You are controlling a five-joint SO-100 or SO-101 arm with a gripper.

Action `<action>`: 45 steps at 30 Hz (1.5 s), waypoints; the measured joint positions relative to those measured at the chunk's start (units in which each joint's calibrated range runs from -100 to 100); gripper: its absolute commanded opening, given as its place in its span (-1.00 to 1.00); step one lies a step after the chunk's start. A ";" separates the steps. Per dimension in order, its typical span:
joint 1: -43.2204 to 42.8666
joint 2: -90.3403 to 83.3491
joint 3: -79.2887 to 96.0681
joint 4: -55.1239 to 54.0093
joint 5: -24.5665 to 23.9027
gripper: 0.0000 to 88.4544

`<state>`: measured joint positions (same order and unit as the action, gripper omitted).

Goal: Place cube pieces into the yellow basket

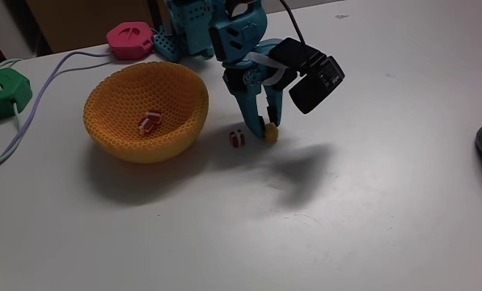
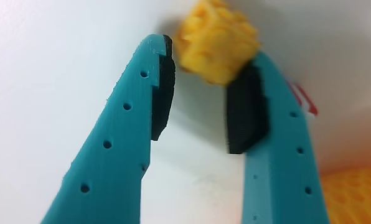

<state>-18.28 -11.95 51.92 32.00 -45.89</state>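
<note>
Two teal fingers stand spread around the small bumpy yellow cube, not clamped on it.

One teal two-finger gripper point(image 2: 201, 65) is lowered to the white table point(image 1: 370, 226); in the wrist view the bumpy yellow cube point(image 2: 216, 43) sits at the fingertips, touching the right black pad point(image 2: 244, 109), with a clear gap to the left pad. In the fixed view the yellow cube point(image 1: 271, 132) lies on the table, a red-and-white striped cube point(image 1: 237, 138) just beside it on the left. The large round orange-yellow crocheted basket point(image 1: 116, 129) is near, further left, with two striped cubes point(image 1: 150, 120) inside. Behind it, near the table's far edge, are a pink plastic gadget point(image 1: 130, 39) and a green plastic gadget point(image 1: 3, 90). Right and front of the gripper, the table is open.
</note>
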 measured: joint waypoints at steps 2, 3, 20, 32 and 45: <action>0.10 0.00 0.00 0.00 0.00 -0.90; 0.10 0.00 0.00 0.00 0.00 -0.93; 0.77 -1.08 -1.67 1.77 2.10 -1.00; 5.90 -26.56 -4.93 26.18 4.79 -1.00; 32.21 -41.32 -4.93 47.14 8.01 -1.00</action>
<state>13.93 -53.27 47.00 79.15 -37.88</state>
